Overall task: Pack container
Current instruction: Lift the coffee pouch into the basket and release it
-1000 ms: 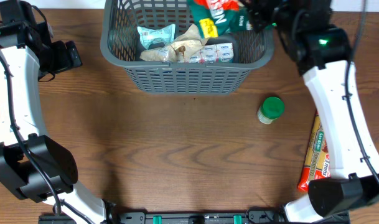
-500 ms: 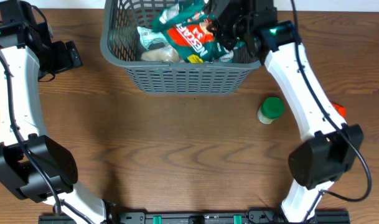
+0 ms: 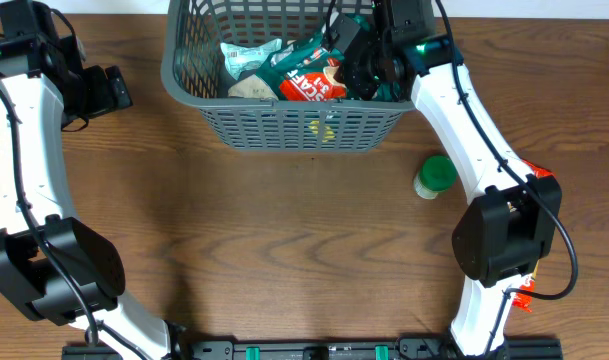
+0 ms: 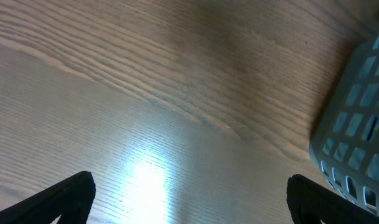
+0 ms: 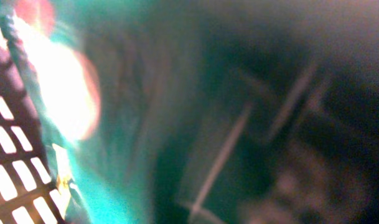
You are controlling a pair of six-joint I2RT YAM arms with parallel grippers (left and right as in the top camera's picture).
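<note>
Looking down from overhead, the container (image 3: 184,75), a big dark gray lattice basket, sits at the far edge of the brown wooden desk (image 3: 284,250). My right end effector (image 3: 362,62) reaches inside its right end, against a green and red bag (image 3: 306,78) that lies across other groceries. A pale packet (image 3: 246,55) shows to the bag's left. I cannot tell from here whether that end effector grips the bag. My left end effector (image 3: 109,90) hangs over the desk to the left of the container, well apart from it. A jar (image 3: 435,176) with a green lid stands on the desk near the container's right front corner, beside my right arm. An orange pack (image 3: 540,180) peeks out from behind that arm.

From the left wrist, my left end effector is spread wide, its 2 dark fingertips (image 4: 65,196) at the bottom corners with only wood grain between them. A corner of the container shows at the right edge.

From the right wrist, everything is blurred. The teal-green bag fills most of the view, with bright glare at upper left and a bit of container lattice at lower left. My own fingers cannot be made out.
</note>
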